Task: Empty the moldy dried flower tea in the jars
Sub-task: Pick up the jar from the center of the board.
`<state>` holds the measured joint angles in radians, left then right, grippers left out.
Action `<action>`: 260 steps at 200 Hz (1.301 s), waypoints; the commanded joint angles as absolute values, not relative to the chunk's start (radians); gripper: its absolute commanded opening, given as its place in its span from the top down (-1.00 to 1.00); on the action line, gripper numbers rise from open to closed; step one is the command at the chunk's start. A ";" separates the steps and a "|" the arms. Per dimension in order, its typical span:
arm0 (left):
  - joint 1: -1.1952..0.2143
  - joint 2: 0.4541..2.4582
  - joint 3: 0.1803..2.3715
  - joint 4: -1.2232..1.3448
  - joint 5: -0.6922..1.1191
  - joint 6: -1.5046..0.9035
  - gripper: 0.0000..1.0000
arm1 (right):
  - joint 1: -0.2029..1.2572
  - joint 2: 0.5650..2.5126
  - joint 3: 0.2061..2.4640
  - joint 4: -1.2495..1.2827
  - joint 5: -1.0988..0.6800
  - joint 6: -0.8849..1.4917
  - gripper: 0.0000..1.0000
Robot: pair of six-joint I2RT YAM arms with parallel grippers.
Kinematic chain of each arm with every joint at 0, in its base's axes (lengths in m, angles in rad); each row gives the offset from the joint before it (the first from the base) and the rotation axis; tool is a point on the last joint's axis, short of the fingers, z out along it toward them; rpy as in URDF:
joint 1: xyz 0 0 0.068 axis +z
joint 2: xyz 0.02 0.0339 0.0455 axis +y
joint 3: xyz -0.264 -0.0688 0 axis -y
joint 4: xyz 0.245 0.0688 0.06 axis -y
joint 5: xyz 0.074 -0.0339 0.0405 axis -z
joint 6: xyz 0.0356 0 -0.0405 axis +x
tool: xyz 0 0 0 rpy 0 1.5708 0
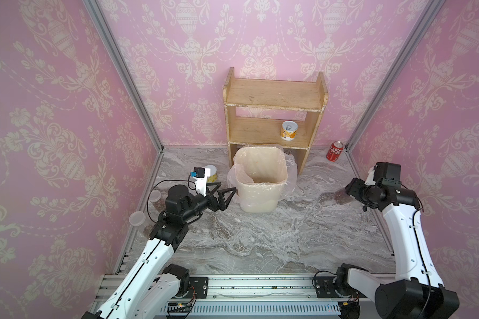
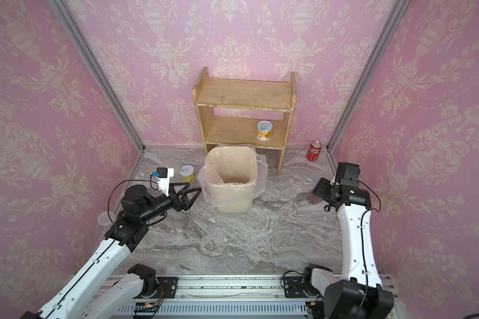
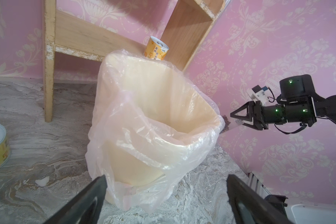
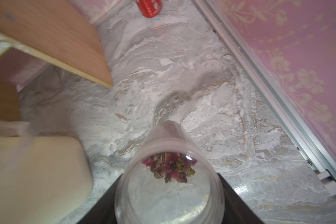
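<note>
Moldy dried flower tea [image 4: 169, 167] lies in the tilted jar [image 4: 169, 197] gripped by the right pincer [image 3: 233, 121] above the bench [image 1: 260, 243], short of the lined bin [image 1: 257, 197], left pincer [image 1: 228, 187] wide and empty; next its mouth likely needs carrying over the bin.

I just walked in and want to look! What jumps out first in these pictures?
First, the cream trash bin with its crinkly plastic liner, standing in the middle in front of the wooden shelf. Next, the clear jar with reddish dried flower tea inside, clamped in the jaws of the right gripper, off to the bin's right. A red cola can glows in the far right corner.
</note>
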<state>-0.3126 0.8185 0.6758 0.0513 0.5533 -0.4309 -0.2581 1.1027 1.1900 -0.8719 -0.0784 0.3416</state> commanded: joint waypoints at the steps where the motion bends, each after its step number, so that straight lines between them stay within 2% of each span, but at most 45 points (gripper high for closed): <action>1: -0.371 0.814 0.713 -0.003 0.558 -0.345 -0.99 | -0.206 1.061 1.268 -0.942 -0.199 0.343 0.16; 54: -0.581 0.900 0.725 -0.019 0.486 -0.224 -0.99 | -0.035 1.019 1.294 -1.041 -0.323 0.297 0.17; 118: -0.781 1.007 0.703 0.086 0.409 -0.065 -0.99 | 0.162 0.985 1.183 -1.072 -0.451 0.233 0.19; 154: -0.828 1.047 0.656 0.165 0.403 -0.025 -0.99 | 0.317 0.986 1.126 -1.008 -0.473 0.265 0.19; 201: -0.848 1.059 0.538 0.355 0.414 0.004 -0.99 | 0.476 1.067 1.164 -0.900 -0.468 0.314 0.22; 260: -0.857 1.076 0.446 0.488 0.475 0.088 -0.99 | 0.581 1.200 1.275 -0.836 -0.492 0.310 0.26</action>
